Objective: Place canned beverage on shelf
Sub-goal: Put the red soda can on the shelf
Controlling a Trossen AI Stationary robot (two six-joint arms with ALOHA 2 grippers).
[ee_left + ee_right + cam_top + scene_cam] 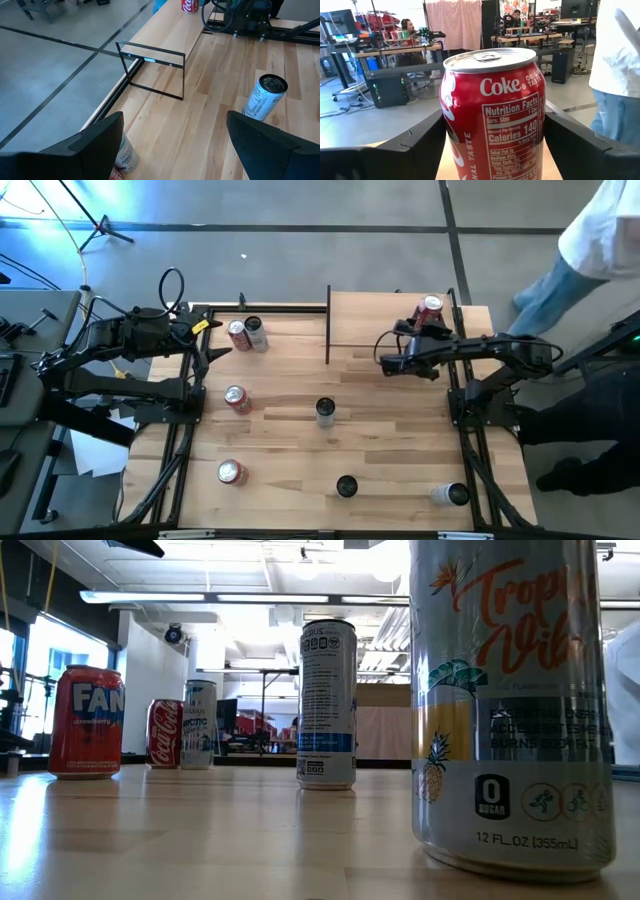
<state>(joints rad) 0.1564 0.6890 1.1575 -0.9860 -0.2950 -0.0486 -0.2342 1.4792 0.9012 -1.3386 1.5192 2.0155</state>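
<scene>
Striped light-wood tabletop (300, 430) fills the high view, and at its far edge sits the shelf (390, 330), a small rectangular light-wood board with a thin black metal frame; on the shelf's far right corner stands the red Coke can (428, 310), an upright aluminium cylinder, with the right gripper (418, 332) reaching in around it from the shelf's right side. The left gripper (205, 340) waits well to the left of the shelf, near a pair of cans, one red and one silver (247, 334). From table height, the low view shows loose cans standing upright, among them a tall white slim can (327, 705); of the claws, just a dark fingertip of the left one shows there, at the top left edge. Through the left wrist view, the left fingers (95, 145) stand wide apart with nothing between them, and the shelf's black frame lies ahead. Closest of all, the right wrist view shows the Coke can between the right fingers (420, 145), the jaws spread about a can's width and lying close against its sides; whether they press it cannot be told. Judged from this, the step is setting the can down: it should stay upright, bottom flat on the board and clear of the edge, and the jaws should part evenly before the arm backs straight away.
</scene>
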